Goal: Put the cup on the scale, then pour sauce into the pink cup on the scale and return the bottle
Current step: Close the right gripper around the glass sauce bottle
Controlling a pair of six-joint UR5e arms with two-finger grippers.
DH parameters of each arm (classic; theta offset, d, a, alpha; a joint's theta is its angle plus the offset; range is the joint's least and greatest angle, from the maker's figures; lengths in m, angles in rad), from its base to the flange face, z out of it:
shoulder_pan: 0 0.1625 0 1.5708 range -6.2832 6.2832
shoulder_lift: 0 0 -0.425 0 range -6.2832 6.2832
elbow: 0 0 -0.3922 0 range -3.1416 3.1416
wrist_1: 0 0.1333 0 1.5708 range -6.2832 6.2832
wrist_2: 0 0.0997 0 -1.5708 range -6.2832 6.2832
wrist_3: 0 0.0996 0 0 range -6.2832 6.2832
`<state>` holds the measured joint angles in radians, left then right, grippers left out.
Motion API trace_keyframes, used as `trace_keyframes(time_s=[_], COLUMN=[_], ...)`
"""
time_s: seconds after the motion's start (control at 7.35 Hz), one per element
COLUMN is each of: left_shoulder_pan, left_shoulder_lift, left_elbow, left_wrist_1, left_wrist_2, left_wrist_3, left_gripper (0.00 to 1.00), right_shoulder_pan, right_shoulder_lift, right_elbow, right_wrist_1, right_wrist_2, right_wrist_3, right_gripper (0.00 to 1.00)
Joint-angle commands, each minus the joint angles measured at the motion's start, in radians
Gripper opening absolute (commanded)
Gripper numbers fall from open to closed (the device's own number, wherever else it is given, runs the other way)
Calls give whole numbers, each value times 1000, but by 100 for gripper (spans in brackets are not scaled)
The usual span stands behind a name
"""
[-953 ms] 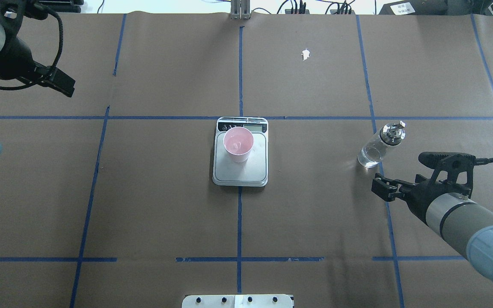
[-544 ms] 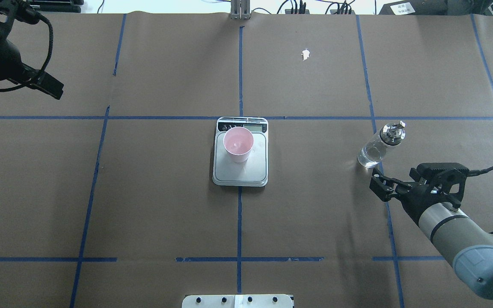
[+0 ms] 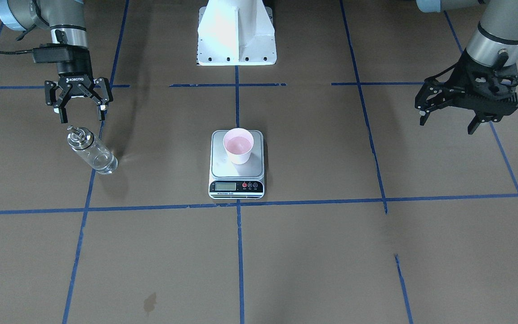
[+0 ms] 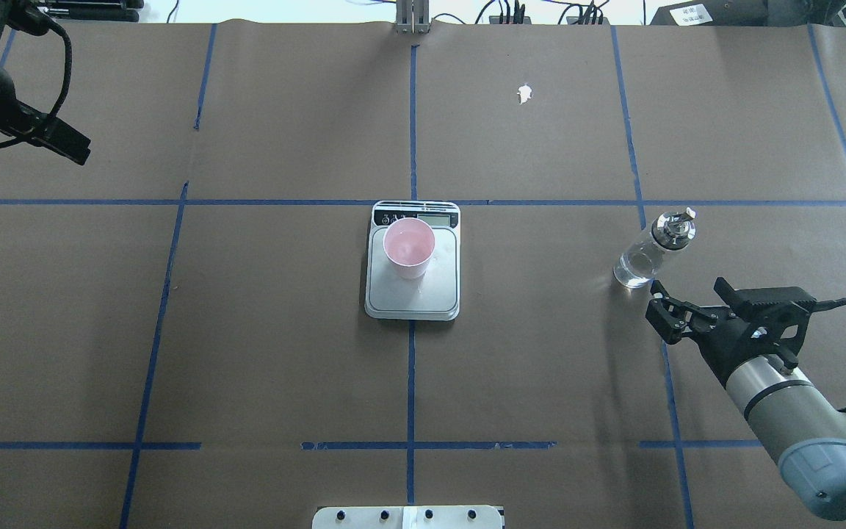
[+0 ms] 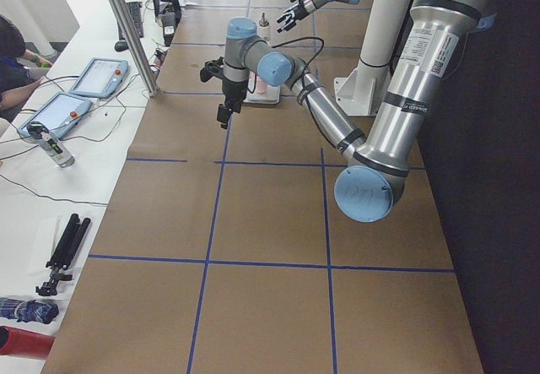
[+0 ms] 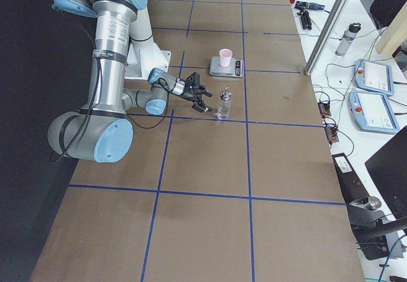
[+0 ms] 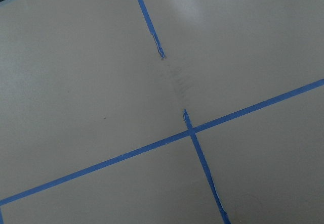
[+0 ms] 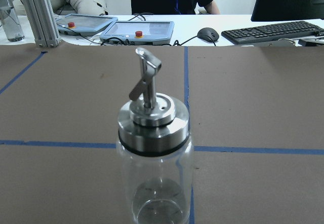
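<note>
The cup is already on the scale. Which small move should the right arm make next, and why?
Probably ease the right gripper forward until its open fingers straddle the glass body of the bottle. The bottle stands upright just ahead of it, not yet grasped, and the cup already sits on the scale.

Brown paper-covered table [image 4: 283,330], blue tape grid [image 4: 410,382], scale [image 4: 412,297] at centre, glass bottle [image 4: 642,256] upright well apart
</note>
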<state>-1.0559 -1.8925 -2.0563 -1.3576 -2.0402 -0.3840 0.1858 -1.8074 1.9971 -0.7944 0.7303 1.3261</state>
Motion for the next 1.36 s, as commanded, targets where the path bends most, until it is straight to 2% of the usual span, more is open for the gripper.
trace_keyframes(time_s=[0.0,0.14,0.41,1.22], left_shoulder_pan=[-1,-3,-4,-9], left_shoulder_lift=[0,0,0,-3], left_elbow=[2,2,2,13], left_wrist_1=[0,0,0,0], left_wrist_2=[1,0,0,0], left_wrist_3=[0,-3,-4,-12], left_gripper=[100,100,100,100], right_shoulder_pan=[-5,-6,-6,6], right_shoulder_lift=[51,89,108,112], right_elbow=[-64,-108,-121,-152], right_wrist_1=[1,1,1,6], right_wrist_2=[-54,-84,-104,-95], right_wrist_3=[-1,-1,-1,-34], right_gripper=[100,100,100,100])
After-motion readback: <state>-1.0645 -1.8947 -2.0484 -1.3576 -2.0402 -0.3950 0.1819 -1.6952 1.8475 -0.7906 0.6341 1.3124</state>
